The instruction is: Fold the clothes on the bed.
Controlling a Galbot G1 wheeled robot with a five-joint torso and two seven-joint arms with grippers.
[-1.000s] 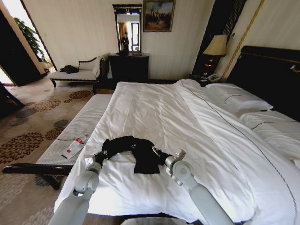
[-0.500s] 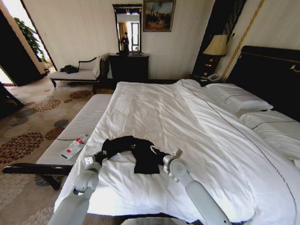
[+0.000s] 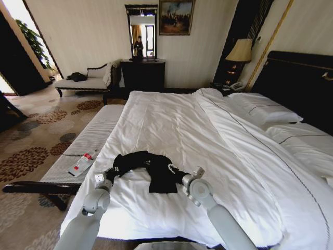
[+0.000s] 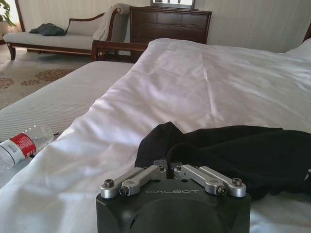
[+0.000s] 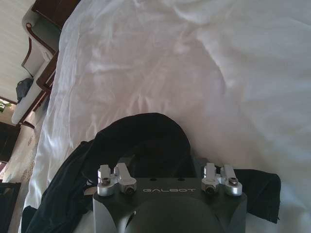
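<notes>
The clothes are one black T-shirt point(image 3: 148, 167), bunched into a rumpled strip near the foot of the white bed point(image 3: 177, 120). My left gripper point(image 3: 107, 174) is at the shirt's left end. In the left wrist view its links fold together, and the left gripper point(image 4: 167, 165) is shut on the edge of the black T-shirt point(image 4: 233, 148). At the shirt's right end sits my right gripper point(image 3: 183, 177). In the right wrist view the right gripper point(image 5: 160, 167) has its links spread wide and is open, with the black T-shirt point(image 5: 141, 136) lying against it.
A small plastic bottle point(image 3: 83, 160) lies on the striped bench point(image 3: 93, 135) along the bed's left side. Pillows point(image 3: 263, 107) and the dark headboard point(image 3: 302, 83) are to the right. A chaise point(image 3: 83, 80) and a dark dresser point(image 3: 143, 73) stand against the far wall.
My right wrist has shifted slightly at the shirt's right end. The shirt and my left arm stay about where they were.
</notes>
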